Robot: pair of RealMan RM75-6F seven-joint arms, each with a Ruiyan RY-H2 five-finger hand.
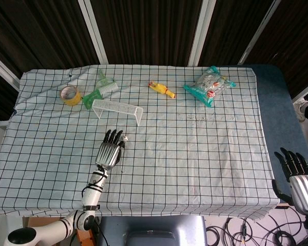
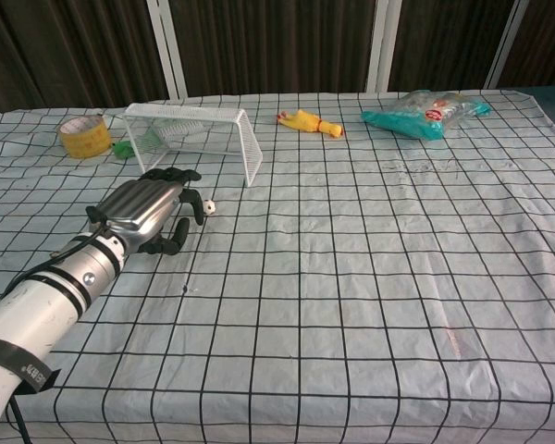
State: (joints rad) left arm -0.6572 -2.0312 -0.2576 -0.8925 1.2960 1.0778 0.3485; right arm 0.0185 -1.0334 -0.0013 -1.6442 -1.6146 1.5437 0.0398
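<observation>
Left of centre in the head view, the left hand (image 1: 109, 151) lies palm down over the checked tabletop (image 1: 195, 154), fingers curled a little and holding nothing. A small white-and-black ball (image 2: 208, 208) sits on the cloth just beside its fingertips (image 2: 187, 176); whether they touch it is unclear. Just above stands a white wire goal (image 1: 117, 108). A tape roll (image 1: 70, 95) and green brush (image 1: 100, 89) lie upper left, a yellow rubber chicken (image 1: 161, 88) and snack bag (image 1: 209, 85) along the top. The right hand (image 1: 297, 174) hovers off the lower right edge, fingers spread, empty.
</observation>
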